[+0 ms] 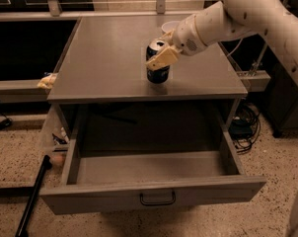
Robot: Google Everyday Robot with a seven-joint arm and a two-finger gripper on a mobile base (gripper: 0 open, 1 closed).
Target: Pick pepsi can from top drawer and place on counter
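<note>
The pepsi can (158, 73), dark blue with a silver top, stands upright on the grey counter (109, 58) near its front edge, right of centre. My gripper (159, 58) reaches in from the upper right on the white arm and is shut on the pepsi can, one tan finger (162, 58) lying across its upper front. The top drawer (154, 194) is pulled wide open below the counter, and its inside looks bare. Its dark bar handle (158, 199) sits at the centre of the front panel.
A white bowl (169, 26) stands on the counter behind my wrist, partly hidden. A black pole (33, 196) leans at the drawer's left corner. Cables (245, 127) lie on the floor at the right. A yellowish object (47, 81) rests on the ledge at the left.
</note>
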